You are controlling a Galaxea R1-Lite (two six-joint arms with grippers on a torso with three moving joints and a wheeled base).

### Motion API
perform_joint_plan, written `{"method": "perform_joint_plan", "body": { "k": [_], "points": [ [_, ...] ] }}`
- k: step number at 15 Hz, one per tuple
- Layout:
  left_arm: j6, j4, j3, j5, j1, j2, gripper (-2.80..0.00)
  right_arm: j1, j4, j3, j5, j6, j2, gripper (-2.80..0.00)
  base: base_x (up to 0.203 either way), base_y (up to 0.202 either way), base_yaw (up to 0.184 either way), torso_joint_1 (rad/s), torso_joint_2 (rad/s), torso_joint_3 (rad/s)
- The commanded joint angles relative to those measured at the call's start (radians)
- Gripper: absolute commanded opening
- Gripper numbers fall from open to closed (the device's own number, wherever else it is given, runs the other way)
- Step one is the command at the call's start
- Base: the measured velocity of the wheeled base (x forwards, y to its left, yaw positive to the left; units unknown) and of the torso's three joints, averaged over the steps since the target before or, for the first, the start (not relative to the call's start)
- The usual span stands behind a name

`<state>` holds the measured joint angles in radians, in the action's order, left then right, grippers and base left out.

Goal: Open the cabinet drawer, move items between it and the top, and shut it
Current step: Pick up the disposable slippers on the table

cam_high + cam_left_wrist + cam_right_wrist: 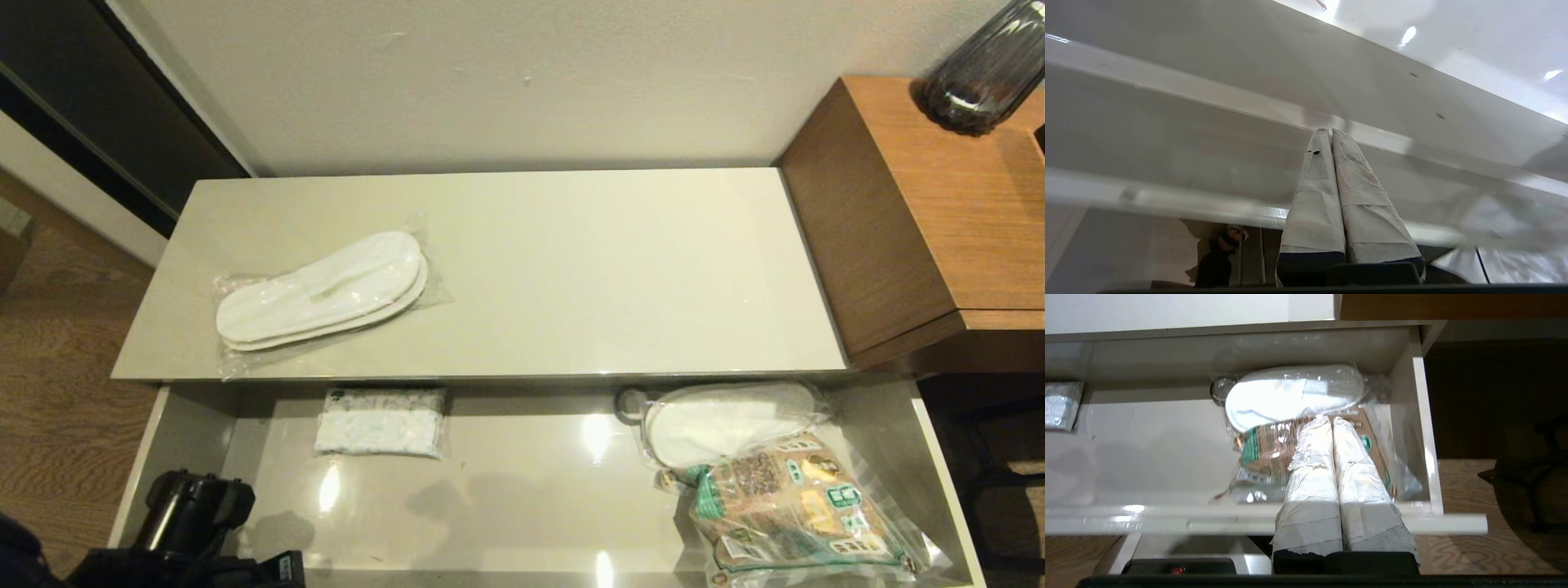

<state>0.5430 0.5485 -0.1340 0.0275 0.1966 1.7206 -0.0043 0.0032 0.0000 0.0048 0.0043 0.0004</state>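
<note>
The cabinet drawer [522, 498] stands pulled out below the cream top [588, 269]. One bagged pair of white slippers [322, 290] lies on the top's left part. A second bagged pair [727, 420] [1294, 394] lies at the drawer's back right, partly under the top. My left gripper [1331, 131] is shut and empty, its tips close to the drawer's glossy front; its arm [192, 514] shows at the drawer's front left corner. My right gripper [1327, 419] is shut and empty, in front of the drawer's right end, and is out of the head view.
A brown-and-green printed bag [784, 510] [1265, 451] lies in the drawer's front right, touching the slippers there. A small white packet [381, 422] sits at the drawer's back left. A taller brown wood-grain unit [939, 212] with a dark glass vase [984, 69] stands on the right.
</note>
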Motion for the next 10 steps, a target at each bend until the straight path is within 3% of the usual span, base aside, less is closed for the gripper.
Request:
{"method": "perform_joint_plan", "body": {
  "k": [1,3,6,10],
  "points": [
    [0.004,-0.089,-0.018,0.003,0.003,-0.169,-2.8,0.0,0.0,0.0,0.0,0.0,0.001,-2.8,0.0,0.0,0.0,0.0,0.0,0.0],
    [0.002,-0.244,-0.121,0.002,0.003,-0.264,-2.8,0.0,0.0,0.0,0.001,0.0,0.0,-2.8,0.0,0.0,0.0,0.0,0.0,0.0],
    [-0.018,-0.487,-0.433,-0.026,0.004,-0.313,-2.8,0.0,0.0,0.0,0.0,0.0,0.0,-2.8,0.0,0.0,0.0,0.0,0.0,0.0],
    [-0.122,-0.76,-0.84,-0.158,0.005,-0.203,-2.8,0.0,0.0,0.0,0.0,0.0,0.0,-2.8,0.0,0.0,0.0,0.0,0.0,0.0]
  ]
}}
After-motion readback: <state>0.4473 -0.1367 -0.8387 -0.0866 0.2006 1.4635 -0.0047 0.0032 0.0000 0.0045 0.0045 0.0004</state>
